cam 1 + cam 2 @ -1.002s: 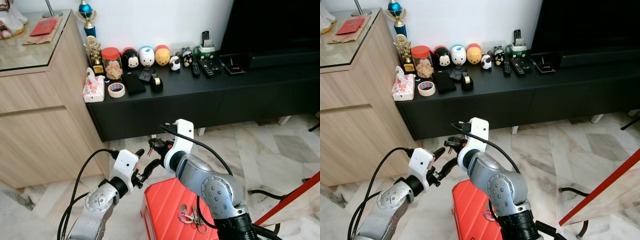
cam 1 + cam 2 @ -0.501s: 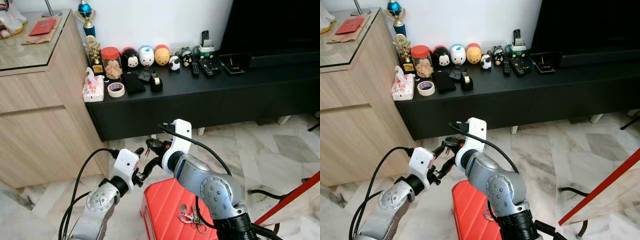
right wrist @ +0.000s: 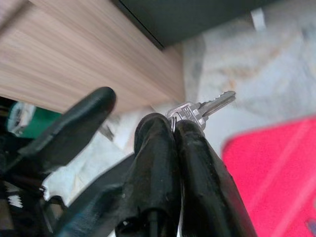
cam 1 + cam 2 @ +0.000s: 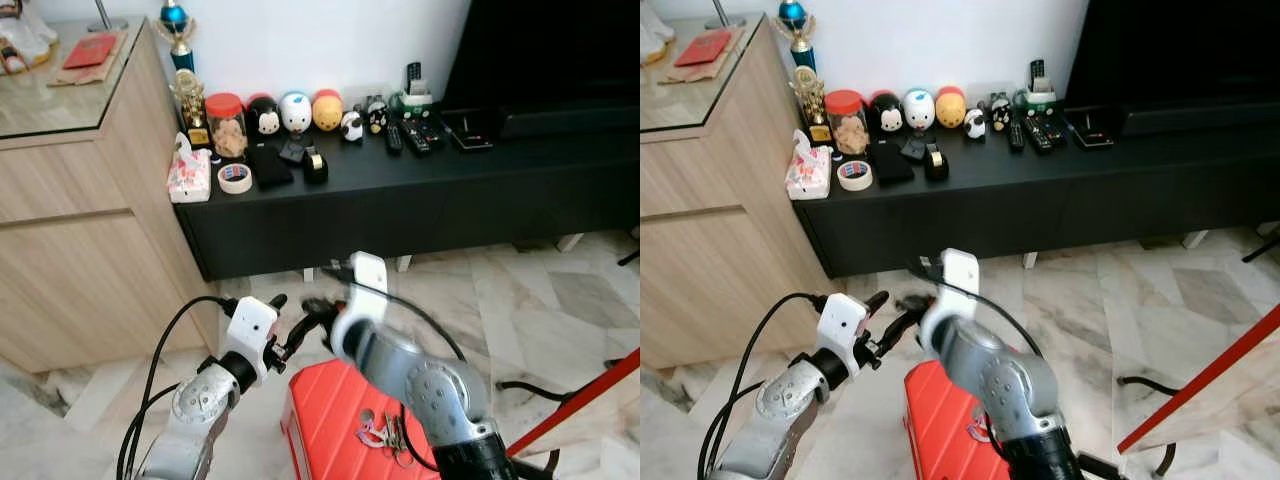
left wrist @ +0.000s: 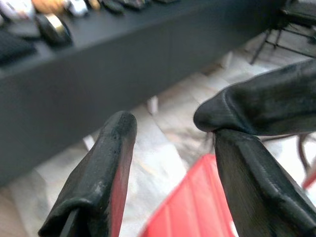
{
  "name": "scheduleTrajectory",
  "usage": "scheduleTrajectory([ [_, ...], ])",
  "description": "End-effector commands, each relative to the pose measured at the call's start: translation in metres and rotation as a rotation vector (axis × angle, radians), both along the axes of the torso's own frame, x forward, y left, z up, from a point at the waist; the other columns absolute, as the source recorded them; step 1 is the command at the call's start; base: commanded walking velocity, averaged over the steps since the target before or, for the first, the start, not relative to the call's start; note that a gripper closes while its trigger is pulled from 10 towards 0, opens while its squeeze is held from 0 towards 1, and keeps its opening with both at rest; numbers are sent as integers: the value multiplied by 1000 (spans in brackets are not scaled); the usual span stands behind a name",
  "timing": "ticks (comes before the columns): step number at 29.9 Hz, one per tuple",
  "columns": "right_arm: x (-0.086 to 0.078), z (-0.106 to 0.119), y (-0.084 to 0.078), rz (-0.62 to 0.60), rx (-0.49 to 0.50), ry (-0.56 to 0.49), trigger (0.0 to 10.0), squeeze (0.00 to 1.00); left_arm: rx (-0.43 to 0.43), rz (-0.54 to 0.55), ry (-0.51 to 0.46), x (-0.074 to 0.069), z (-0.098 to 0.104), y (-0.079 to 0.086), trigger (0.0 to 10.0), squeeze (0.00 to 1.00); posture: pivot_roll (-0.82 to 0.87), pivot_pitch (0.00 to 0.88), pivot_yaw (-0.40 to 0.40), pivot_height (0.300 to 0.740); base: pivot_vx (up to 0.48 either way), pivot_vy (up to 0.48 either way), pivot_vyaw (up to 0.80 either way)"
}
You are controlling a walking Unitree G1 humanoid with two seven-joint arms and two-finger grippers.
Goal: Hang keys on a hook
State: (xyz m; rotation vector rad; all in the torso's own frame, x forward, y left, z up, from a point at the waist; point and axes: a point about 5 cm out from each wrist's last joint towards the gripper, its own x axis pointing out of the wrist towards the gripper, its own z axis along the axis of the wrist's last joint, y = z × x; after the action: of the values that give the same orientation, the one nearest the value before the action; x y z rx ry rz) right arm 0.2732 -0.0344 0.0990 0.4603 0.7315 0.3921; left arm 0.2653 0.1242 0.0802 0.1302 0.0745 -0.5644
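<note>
Marble floor (image 4: pixel 560 300) below; right claw (image 3: pixel 174 123) pinched tight on a silver key (image 3: pixel 200 109), left claw (image 5: pixel 170 136) spread apart.

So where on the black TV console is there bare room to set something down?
The black console is bare on its front strip, from right of the tape dispenser across to its right end, below the remotes. The left end is crowded: tissue pack, tape roll, jar, round figurines.
</note>
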Motion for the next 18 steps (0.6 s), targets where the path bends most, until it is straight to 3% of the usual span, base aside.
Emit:
scheduleTrajectory([
  [1, -16, 75, 82, 109, 309, -131, 10000, 0, -12, 19, -54, 4, 11, 4, 10000, 0, 88, 74, -41, 723, 0, 0, 0],
  [18, -16, 75, 82, 109, 309, -131, 10000, 0, -12, 19, -54, 4, 11, 4, 10000, 0, 88, 74, -41, 723, 0, 0, 0],
])
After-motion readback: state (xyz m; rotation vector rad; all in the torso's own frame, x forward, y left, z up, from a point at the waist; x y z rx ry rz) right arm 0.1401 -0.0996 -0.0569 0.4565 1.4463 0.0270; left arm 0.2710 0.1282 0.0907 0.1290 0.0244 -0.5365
